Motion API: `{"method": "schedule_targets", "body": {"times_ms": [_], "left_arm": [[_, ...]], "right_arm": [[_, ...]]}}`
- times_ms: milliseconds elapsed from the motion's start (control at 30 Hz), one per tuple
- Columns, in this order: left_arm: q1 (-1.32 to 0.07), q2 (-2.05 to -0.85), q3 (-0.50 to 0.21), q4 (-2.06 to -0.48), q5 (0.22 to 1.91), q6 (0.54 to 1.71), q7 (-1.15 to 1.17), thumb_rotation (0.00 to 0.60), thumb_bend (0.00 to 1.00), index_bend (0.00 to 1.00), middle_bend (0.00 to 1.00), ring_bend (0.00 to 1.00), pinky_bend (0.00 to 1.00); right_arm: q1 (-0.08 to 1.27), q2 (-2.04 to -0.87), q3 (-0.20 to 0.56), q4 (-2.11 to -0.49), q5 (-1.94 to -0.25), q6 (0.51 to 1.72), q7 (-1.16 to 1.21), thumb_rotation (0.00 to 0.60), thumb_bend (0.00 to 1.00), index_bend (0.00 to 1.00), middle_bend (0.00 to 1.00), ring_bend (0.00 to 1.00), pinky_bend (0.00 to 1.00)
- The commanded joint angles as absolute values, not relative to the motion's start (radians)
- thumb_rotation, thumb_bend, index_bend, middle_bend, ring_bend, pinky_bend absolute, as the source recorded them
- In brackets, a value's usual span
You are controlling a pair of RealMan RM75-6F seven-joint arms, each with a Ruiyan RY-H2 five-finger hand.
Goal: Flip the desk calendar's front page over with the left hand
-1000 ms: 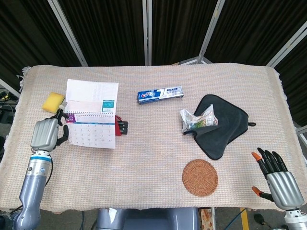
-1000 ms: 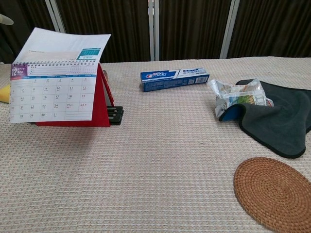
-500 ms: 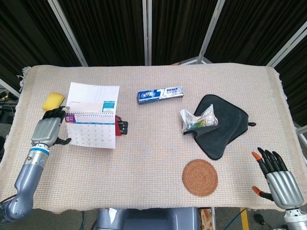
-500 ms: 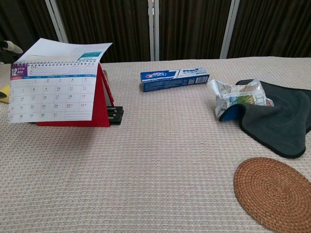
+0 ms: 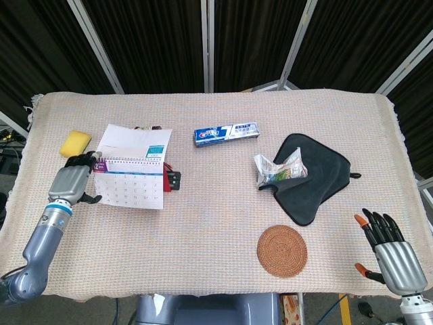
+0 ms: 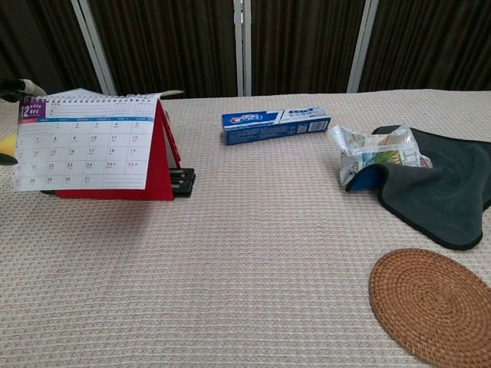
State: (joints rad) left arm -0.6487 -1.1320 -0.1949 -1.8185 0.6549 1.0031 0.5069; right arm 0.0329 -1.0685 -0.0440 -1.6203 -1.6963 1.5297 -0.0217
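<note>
The desk calendar (image 5: 132, 181) stands at the left side of the table (image 5: 216, 203), its red stand tented and a month grid facing the near edge. Its front page (image 5: 132, 143) is lifted up off the rings and leans back toward the far side, almost flat in the chest view, where only its thin edge shows above the spiral binding.

The left hand (image 5: 70, 181) sits just left of the calendar, back of the hand up, forearm running from the near-left corner toward the far side. Its dark fingertips (image 5: 82, 160) reach the top left corner of the calendar by the binding; whether they pinch the page or only touch it cannot be told from either view. In the chest view only the tips of that hand peek in at the left edge.

The right hand (image 5: 391, 254) hovers well up at the near right corner, beyond the table edge, palm away, fingers spread apart and holding nothing.

A yellow sponge (image 5: 75, 143) lies just far-left of the calendar. A toothpaste box (image 5: 226, 133) lies further right. A snack packet (image 5: 279, 168) rests on a dark cloth (image 5: 312, 177), and a woven coaster (image 5: 282, 250) lies nearer.
</note>
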Motion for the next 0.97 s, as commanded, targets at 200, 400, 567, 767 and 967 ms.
{"method": "schedule_targets", "body": {"times_ms": [200, 400, 567, 767, 967], "left_arm": [[-0.676, -1.125, -0.195, -1.814, 0.667, 0.998, 0.506, 0.600, 0.23, 0.00, 0.00, 0.00, 0.02], [-0.672, -1.120, -0.193, -1.830, 0.683, 1.032, 0.475, 0.600, 0.23, 0.00, 0.00, 0.00, 0.02], [-0.606, -1.107, -0.187, -1.887, 0.818, 1.141, 0.399, 0.600, 0.23, 0.00, 0.00, 0.00, 0.00], [-0.406, -1.108, -0.045, -1.988, 1.118, 1.417, 0.359, 0.600, 0.17, 0.00, 0.00, 0.00, 0.00], [-0.270, -1.161, 0.085, -1.938, 1.292, 1.536, 0.367, 0.600, 0.13, 0.00, 0.00, 0.00, 0.00]], "right_arm": [[0.033, -1.071, -0.045, -1.618, -1.700, 1.532, -0.022, 0.600, 0.04, 0.00, 0.00, 0.00, 0.00], [0.030, -1.067, -0.044, -1.620, -1.699, 1.540, -0.016, 0.600, 0.04, 0.00, 0.00, 0.00, 0.00], [0.030, -1.065, -0.045, -1.621, -1.703, 1.542, -0.012, 0.600, 0.04, 0.00, 0.00, 0.00, 0.00], [0.025, -1.060, -0.043, -1.628, -1.708, 1.557, -0.009, 0.600, 0.04, 0.00, 0.00, 0.00, 0.00], [0.020, -1.050, -0.037, -1.636, -1.707, 1.575, 0.004, 0.600, 0.04, 0.00, 0.00, 0.00, 0.00]]}}
